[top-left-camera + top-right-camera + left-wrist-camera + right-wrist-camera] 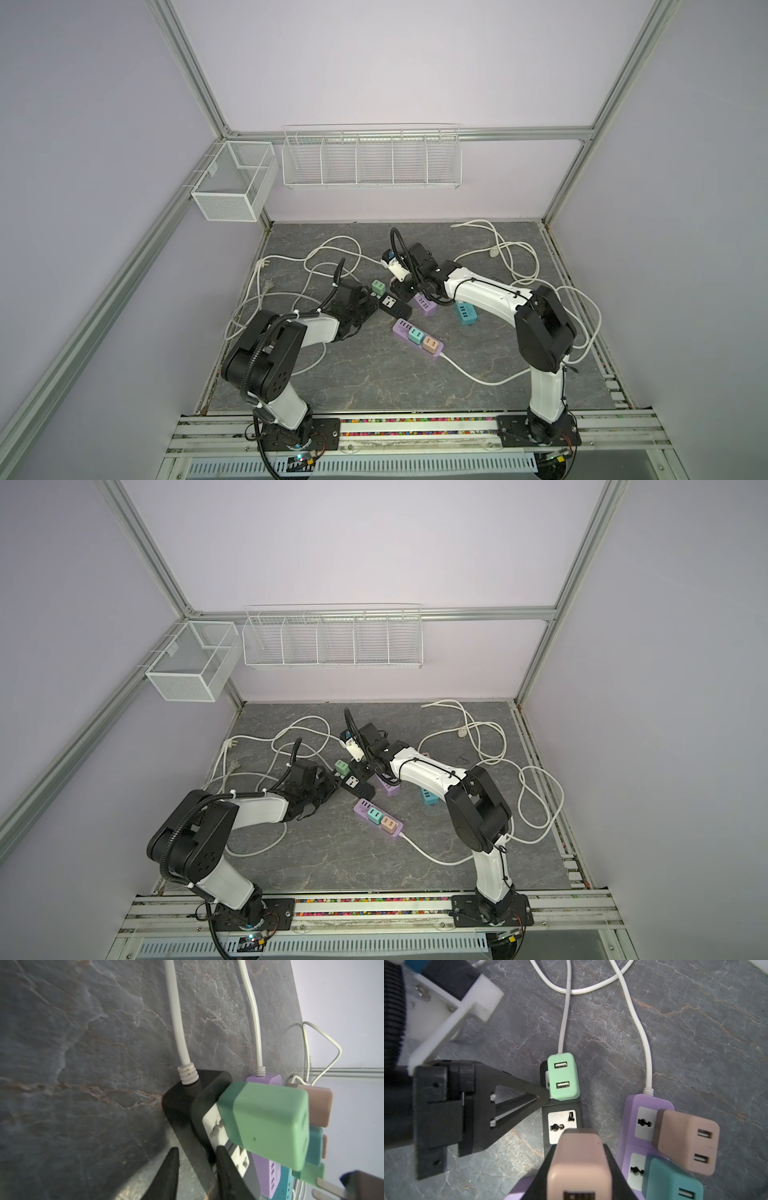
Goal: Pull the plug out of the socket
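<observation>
My right gripper clamps the pink plug over the near end of the black strip.
The strip runs lengthwise away from it: empty socket, then green plug, where my left gripper pinches the strip's edge.

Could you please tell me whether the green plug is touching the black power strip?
Touching. The left wrist view shows the green plug seated flush on the black power strip, with no gap between them.
</observation>
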### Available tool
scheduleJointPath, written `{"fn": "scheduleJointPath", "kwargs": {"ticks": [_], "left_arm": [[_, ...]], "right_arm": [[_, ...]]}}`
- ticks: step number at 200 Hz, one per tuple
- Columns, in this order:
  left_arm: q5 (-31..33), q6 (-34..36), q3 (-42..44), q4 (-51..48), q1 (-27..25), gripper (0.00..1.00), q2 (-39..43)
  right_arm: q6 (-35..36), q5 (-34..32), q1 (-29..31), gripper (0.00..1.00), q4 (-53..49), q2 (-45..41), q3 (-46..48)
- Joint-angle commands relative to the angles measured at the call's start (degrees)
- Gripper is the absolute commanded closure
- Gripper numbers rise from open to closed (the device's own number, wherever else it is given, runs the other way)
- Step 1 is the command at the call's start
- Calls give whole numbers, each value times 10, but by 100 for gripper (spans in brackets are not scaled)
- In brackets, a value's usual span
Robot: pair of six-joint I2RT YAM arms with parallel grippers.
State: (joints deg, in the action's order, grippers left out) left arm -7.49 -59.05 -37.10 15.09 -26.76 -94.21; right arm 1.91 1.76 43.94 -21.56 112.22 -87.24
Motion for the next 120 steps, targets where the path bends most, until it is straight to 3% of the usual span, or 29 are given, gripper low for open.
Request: {"fn": "scheduleJointPath", "kwargs": {"ticks": [1, 67, 120], "left_arm": [[4, 24, -14, -105, -4, 69, -2], [46, 57, -47, -184, -4, 63, 95], [104, 100, -34, -259, -3, 56, 227]], "right_arm": [[-37, 17, -4, 76, 0, -38, 18], [-89, 35, -4, 75, -38, -66, 18], [-139, 45, 14, 75, -34, -69, 23]]}}
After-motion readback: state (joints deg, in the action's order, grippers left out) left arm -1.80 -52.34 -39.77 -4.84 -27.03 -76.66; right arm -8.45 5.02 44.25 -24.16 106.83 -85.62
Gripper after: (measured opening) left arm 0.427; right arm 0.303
